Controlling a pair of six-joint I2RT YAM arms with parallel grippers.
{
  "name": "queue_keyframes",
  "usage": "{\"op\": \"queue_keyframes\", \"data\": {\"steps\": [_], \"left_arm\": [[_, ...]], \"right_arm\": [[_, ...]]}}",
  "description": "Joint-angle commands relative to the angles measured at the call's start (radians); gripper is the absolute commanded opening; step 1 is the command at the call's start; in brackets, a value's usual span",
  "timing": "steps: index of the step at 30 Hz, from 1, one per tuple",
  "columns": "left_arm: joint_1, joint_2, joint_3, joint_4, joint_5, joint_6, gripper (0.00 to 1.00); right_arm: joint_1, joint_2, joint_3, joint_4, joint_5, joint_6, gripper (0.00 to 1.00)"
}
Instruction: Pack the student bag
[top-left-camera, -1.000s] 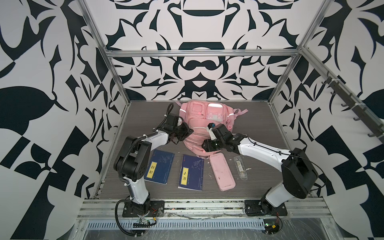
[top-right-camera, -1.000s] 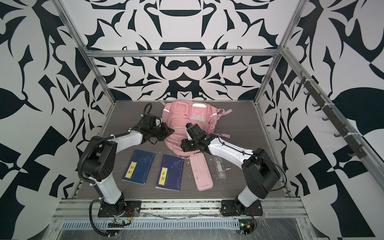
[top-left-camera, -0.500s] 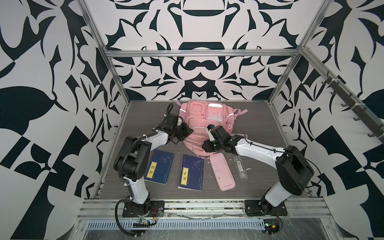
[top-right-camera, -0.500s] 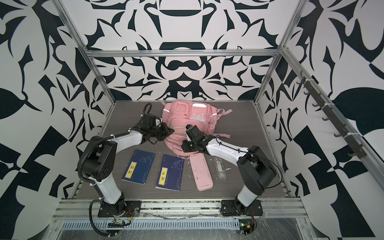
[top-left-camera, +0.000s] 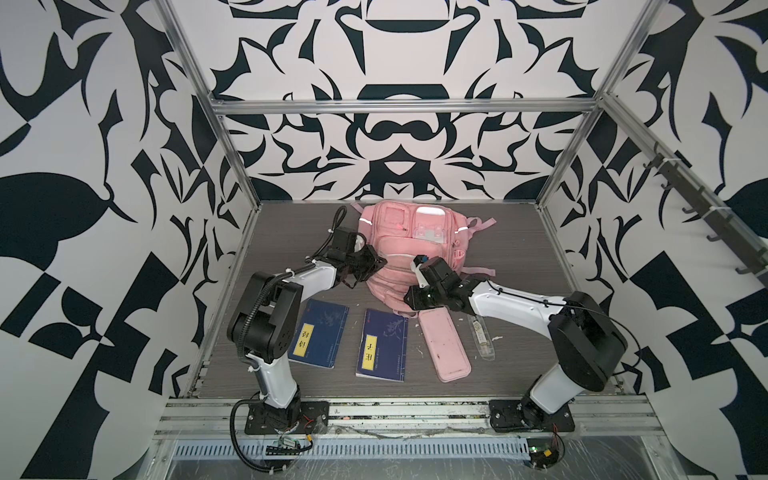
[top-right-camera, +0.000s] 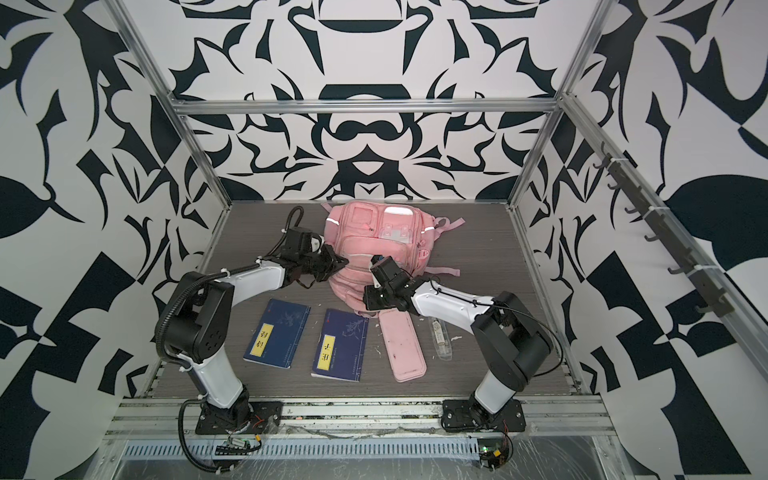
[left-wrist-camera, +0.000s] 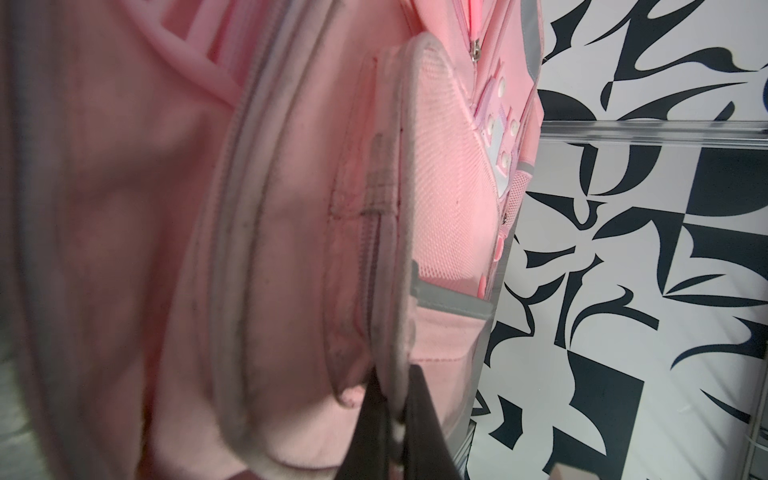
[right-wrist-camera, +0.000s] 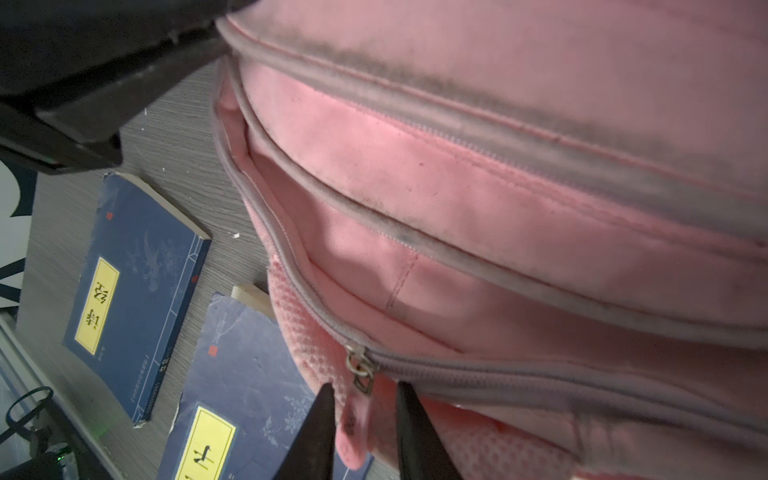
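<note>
The pink student bag (top-left-camera: 399, 245) (top-right-camera: 370, 245) lies at the middle rear of the table, its near end towards the arms. My left gripper (top-left-camera: 380, 262) (left-wrist-camera: 395, 374) is shut on the grey piped edge (left-wrist-camera: 401, 266) of a pocket on the bag's left side. My right gripper (top-left-camera: 409, 301) (right-wrist-camera: 365, 390) is at the bag's near edge. Its jaws stand narrowly open on either side of the pink zip pull tab (right-wrist-camera: 353, 432), which hangs from the metal slider (right-wrist-camera: 359, 370). A gap shows on both sides of the tab. The zip beyond the slider gapes open (right-wrist-camera: 332, 249).
Two dark blue books with yellow labels (top-left-camera: 320, 334) (top-left-camera: 384, 345) lie in front of the bag. To their right are a flat pink pencil case (top-left-camera: 444, 345) and a clear pouch (top-left-camera: 482, 336). Aluminium frame posts and patterned walls enclose the table.
My right gripper's jaws have narrowed around the zip pull tab, and the arm has come down slightly at the bag's near edge. The left gripper has kept its hold.
</note>
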Motion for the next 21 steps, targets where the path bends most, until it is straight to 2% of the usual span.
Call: {"op": "queue_keyframes", "data": {"steps": [1, 8, 16, 21], "left_arm": [[0.005, -0.011, 0.034, 0.01, 0.027, 0.01, 0.03], [0.006, -0.009, 0.037, 0.01, 0.023, 0.012, 0.03], [0.006, -0.004, 0.045, 0.012, 0.022, 0.006, 0.04], [0.005, -0.006, 0.046, 0.014, 0.013, -0.002, 0.04]], "right_arm": [[0.014, 0.001, 0.0, 0.039, -0.017, 0.022, 0.26], [0.029, 0.001, 0.003, 0.023, -0.004, 0.022, 0.2], [0.047, -0.008, 0.009, 0.01, 0.009, 0.023, 0.04], [0.07, 0.026, 0.052, -0.005, 0.002, 0.017, 0.01]]}}
